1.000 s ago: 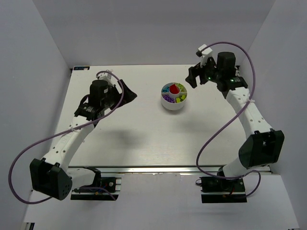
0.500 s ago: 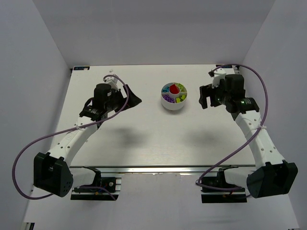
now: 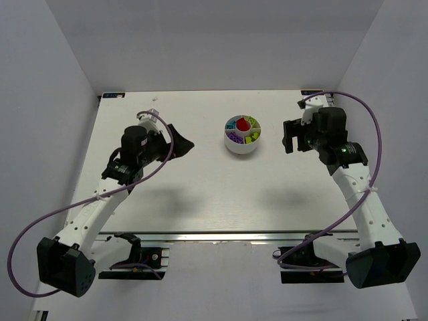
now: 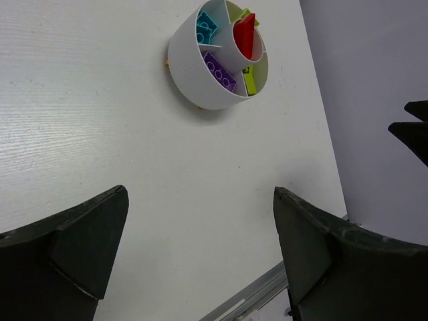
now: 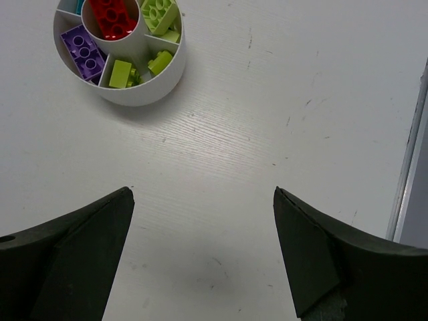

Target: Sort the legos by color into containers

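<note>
The round white dish (image 3: 241, 149) stands at the table's far middle, and its wedge containers hold the legos. A red brick (image 5: 114, 17) fills the hub. A purple one (image 5: 83, 52) and lime green ones (image 5: 120, 72) lie in separate wedges, and cyan bricks (image 4: 206, 28) in another. No loose brick shows on the table. My left gripper (image 3: 182, 139) hovers left of the dish, open and empty; its wrist view shows bare table between the jaws (image 4: 200, 194). To the dish's right hangs my right gripper (image 3: 287, 136), also open and empty (image 5: 204, 192).
An aluminium rail (image 3: 227, 235) runs along the table's near edge, by the arm bases. White walls close in the left, back and right. Purple cables (image 3: 354, 107) loop off both arms. The table's right edge (image 5: 408, 154) lies close to my right gripper.
My right arm has swung back from the far side of the dish to its right. My left arm has pulled a little toward the near left. Both grippers stayed open.
</note>
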